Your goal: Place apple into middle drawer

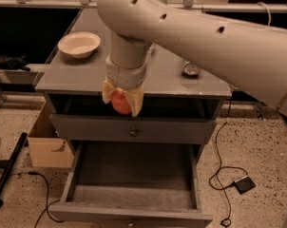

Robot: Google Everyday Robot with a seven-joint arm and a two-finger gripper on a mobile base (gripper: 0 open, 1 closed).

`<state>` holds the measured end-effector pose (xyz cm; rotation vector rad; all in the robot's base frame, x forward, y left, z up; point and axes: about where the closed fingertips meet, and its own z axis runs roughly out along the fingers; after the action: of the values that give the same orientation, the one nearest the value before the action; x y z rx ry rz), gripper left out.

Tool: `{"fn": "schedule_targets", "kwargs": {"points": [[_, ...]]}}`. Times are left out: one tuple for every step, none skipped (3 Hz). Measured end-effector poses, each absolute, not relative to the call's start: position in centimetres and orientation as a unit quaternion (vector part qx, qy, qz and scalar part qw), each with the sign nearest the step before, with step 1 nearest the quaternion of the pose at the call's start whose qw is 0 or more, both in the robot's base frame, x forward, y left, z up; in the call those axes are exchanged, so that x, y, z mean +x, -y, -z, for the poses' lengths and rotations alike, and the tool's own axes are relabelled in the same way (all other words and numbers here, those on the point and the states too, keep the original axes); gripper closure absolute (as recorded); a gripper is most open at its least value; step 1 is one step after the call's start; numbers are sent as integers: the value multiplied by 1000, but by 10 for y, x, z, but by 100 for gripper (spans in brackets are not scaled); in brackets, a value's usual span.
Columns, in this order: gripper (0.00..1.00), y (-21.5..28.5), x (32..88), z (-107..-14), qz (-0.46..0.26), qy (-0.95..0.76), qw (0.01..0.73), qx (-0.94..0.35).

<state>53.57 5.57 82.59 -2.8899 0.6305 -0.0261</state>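
Note:
My gripper (pixel 122 101) is shut on the red-orange apple (pixel 119 102) and holds it in the air just past the front edge of the grey cabinet top (pixel 81 80), in front of the dark gap under it. The cream fingers (pixel 135 100) wrap both sides of the apple. The middle drawer (pixel 134 194) is pulled wide open below, a shallow grey tray with a small front knob at the bottom edge. The apple hangs above the drawer's back part, clear of it. Between them is a shut drawer front with a dark knob (pixel 133 132).
A cream bowl (pixel 79 44) sits on the cabinet top at the left. A can (pixel 191 68) lies at the right behind my arm. A cardboard box (pixel 47 144) stands on the floor left of the cabinet. Cables and a pedal (pixel 243 184) lie on the floor right.

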Motion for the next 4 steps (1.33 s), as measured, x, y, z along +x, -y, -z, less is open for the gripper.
{"fn": "schedule_targets", "kwargs": {"points": [[100, -37, 512, -806, -23, -239, 94, -966], [100, -20, 492, -790, -51, -263, 95, -959], [100, -20, 492, -790, -51, -263, 95, -959], [100, -1, 477, -779, -61, -281, 84, -954]]}}
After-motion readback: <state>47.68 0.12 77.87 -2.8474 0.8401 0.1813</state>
